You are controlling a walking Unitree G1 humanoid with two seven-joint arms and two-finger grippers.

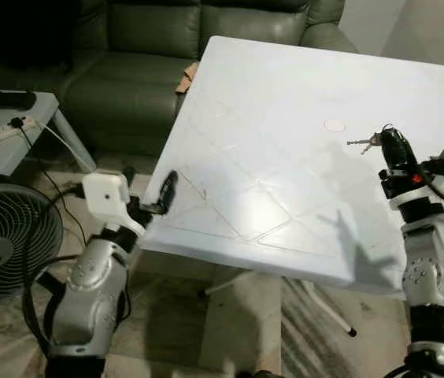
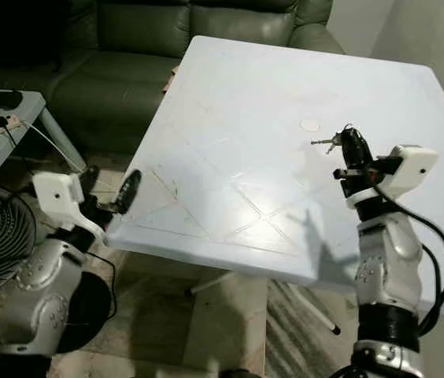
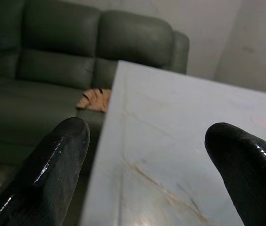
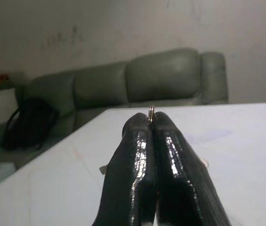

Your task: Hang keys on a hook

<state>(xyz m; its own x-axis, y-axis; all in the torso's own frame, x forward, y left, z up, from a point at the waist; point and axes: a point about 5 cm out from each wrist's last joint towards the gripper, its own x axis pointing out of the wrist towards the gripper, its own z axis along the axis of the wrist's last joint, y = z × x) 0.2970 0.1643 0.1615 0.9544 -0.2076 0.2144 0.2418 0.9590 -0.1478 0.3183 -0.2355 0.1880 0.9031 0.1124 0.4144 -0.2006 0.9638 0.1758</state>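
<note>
Where the white plastic table (image 1: 285, 157) fills the view, a dark green sofa (image 1: 135, 63) stands behind it at 11 o'clock, a fan (image 1: 5, 236) at 8 and a side table (image 1: 17, 130) with a power strip (image 1: 5, 127) at 9. Over the table's 3 o'clock side, the right gripper (image 1: 391, 142) is pressed together on the keys (image 1: 366, 142), their ring (image 4: 151, 113) between its tips. The left gripper (image 1: 165, 191) hangs spread at the table's 8 o'clock corner.

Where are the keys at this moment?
The keys hang from the shut right gripper, above the right part of the white table, near its round centre cap.
</note>
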